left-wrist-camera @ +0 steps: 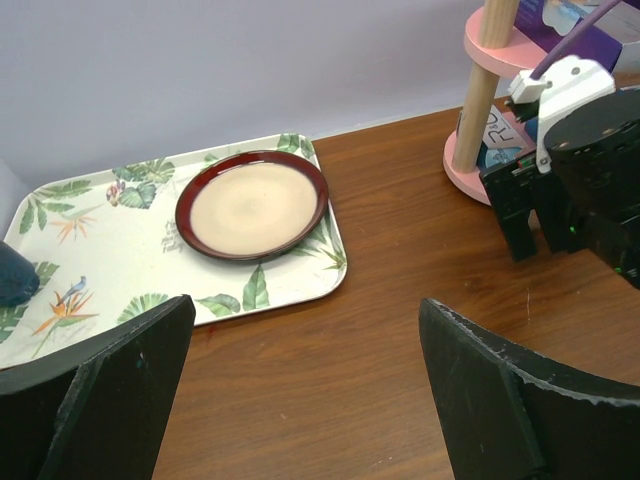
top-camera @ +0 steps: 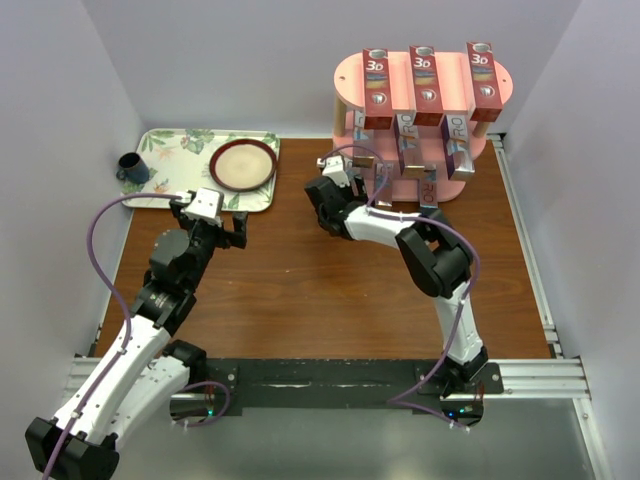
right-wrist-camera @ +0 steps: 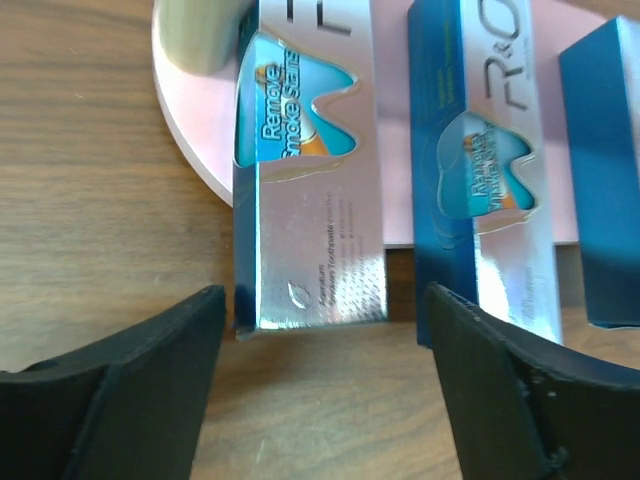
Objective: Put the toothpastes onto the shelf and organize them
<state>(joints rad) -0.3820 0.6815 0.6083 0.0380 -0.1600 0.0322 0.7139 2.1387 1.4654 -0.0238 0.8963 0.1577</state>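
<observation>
Three red toothpastes (top-camera: 424, 85) are laid on the shelf (top-camera: 345, 80) beyond the right claw (top-camera: 335, 166); a tray (top-camera: 170, 150) lies just beyond the left claw (top-camera: 212, 212).

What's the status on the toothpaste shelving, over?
Left gripper open, empty, by the tray. Right gripper open, empty, facing silver toothpastes on the bottom tier of the shelf. Three red toothpastes across the top tier.

Shelf (top-camera: 345, 78) is set at the far right of the table (top-camera: 300, 290). Three toothpastes (top-camera: 427, 85) are laid side by side across its top tier, and others on the tiers beneath. Tray (top-camera: 180, 150) is set far left, with plate (top-camera: 243, 165) on its right half and cup (top-camera: 131, 168) at its left edge. Left gripper (left-wrist-camera: 305, 335) is placed before the tray, and right gripper (right-wrist-camera: 325, 305) before the bottom tier.
</observation>
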